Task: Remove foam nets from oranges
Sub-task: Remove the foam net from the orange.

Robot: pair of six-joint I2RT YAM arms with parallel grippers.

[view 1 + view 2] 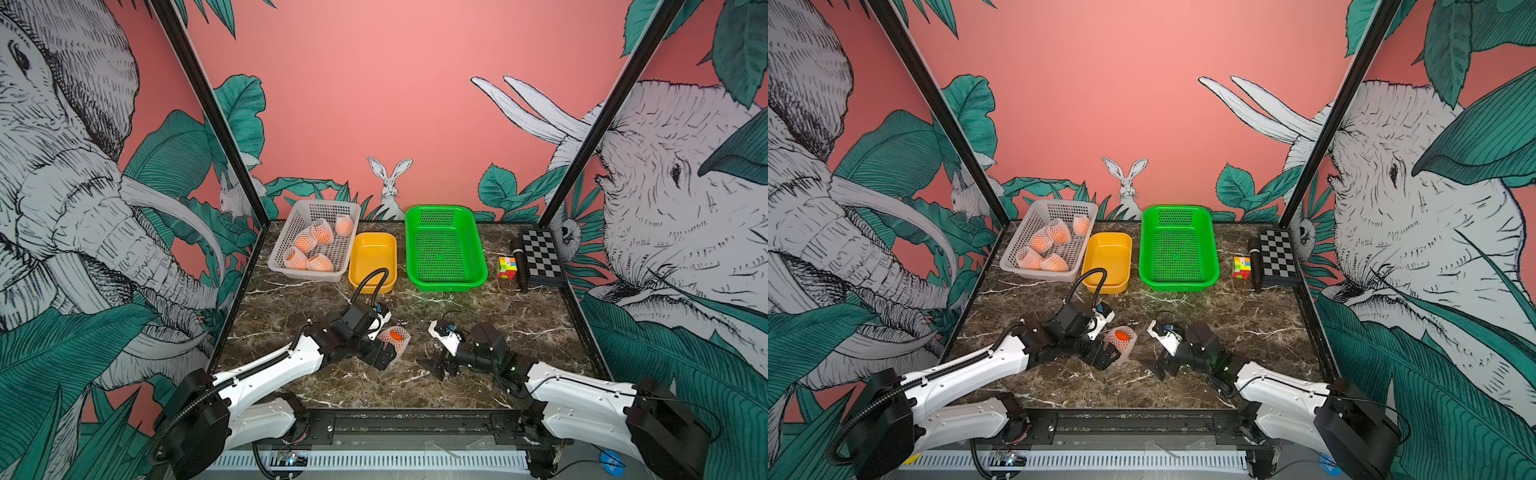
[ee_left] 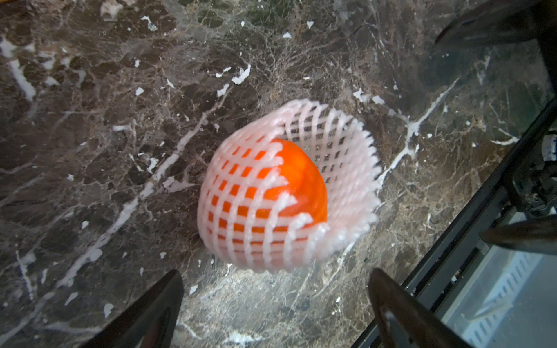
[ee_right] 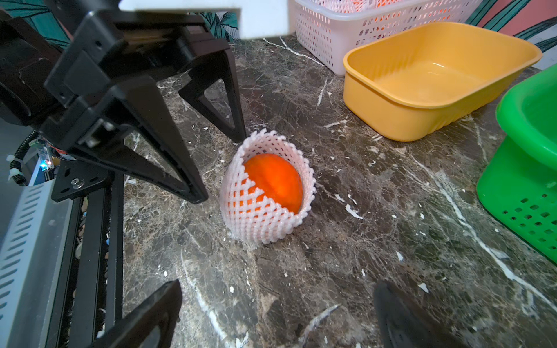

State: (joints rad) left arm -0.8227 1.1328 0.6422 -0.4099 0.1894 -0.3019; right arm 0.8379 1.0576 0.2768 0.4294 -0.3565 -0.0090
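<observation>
Right wrist view: left pincer (image 3: pixel 217 166) released, foam net (image 3: pixel 265 223) just off its tips, orange (image 3: pixel 275 180) half bared; right pincer (image 3: pixel 277 316) gapes behind. Likely next: clamp net rim, pull.

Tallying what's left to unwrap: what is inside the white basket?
Five oranges, each wrapped in its foam net, lie in the white basket. Anything beneath them is covered.

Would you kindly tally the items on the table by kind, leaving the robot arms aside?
Netted oranges: 6
Containers: 3 (white basket, yellow tub, green basket)
Puzzle cube: 1
Chessboard: 1
Black rod-like object: 1
Total: 12
</observation>
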